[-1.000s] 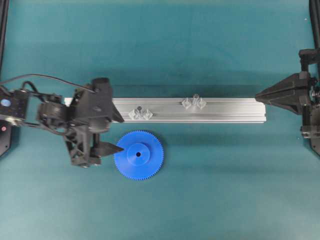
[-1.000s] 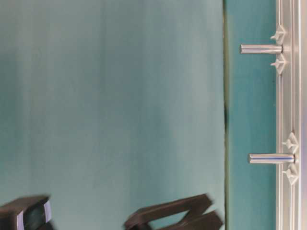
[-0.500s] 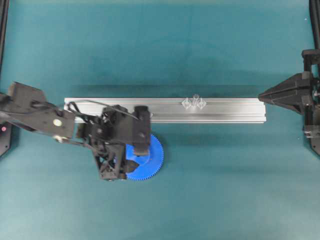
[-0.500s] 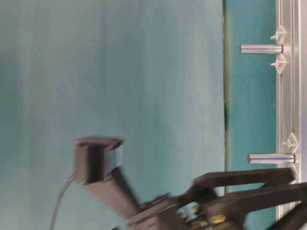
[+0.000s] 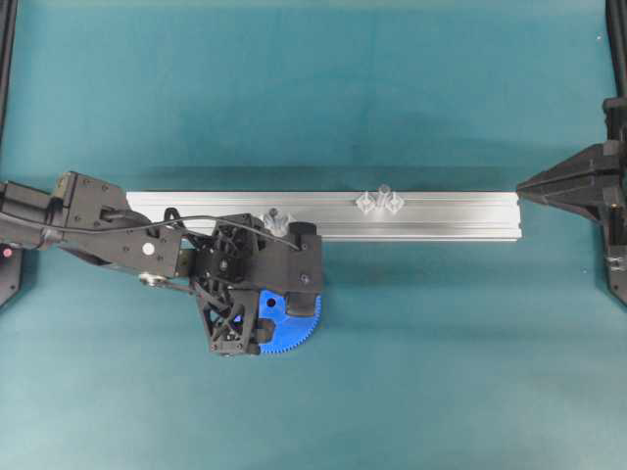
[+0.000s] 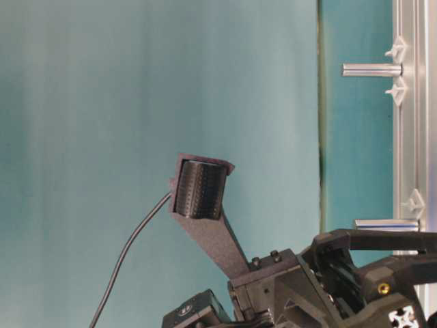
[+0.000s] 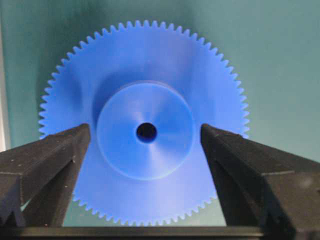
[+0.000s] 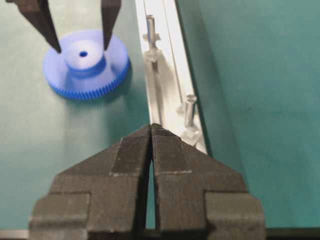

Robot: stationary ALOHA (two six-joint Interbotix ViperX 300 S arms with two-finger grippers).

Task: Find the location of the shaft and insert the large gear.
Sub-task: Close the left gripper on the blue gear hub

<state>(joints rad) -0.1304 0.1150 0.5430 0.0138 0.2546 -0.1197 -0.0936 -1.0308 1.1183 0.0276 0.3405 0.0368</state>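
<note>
The large gear (image 7: 165, 155) is a bright blue toothed disc with a raised hub, lying flat on the green mat in front of the rail; my left arm covers most of it in the overhead view (image 5: 302, 328). My left gripper (image 7: 145, 129) hangs open over it, one finger on each side of the hub with a gap on both sides. From the right wrist both show too, the gear (image 8: 82, 67) under the left gripper (image 8: 81, 49). Two shaft pins stand on the rail, one (image 5: 275, 213) beside my left wrist and one (image 5: 383, 188) further right. My right gripper (image 5: 521, 186) is shut and empty off the rail's right end.
The aluminium rail (image 5: 441, 215) lies left to right across the mat, just behind the gear. A clear bracket pair flanks each pin. In the table-level view the pins (image 6: 372, 70) (image 6: 386, 224) stick out from the rail (image 6: 410, 137). Black frame posts stand at both sides.
My left arm has swung right from beside the gear to over it, so its open fingers now straddle the hub. My right gripper has drawn back slightly to the right.
</note>
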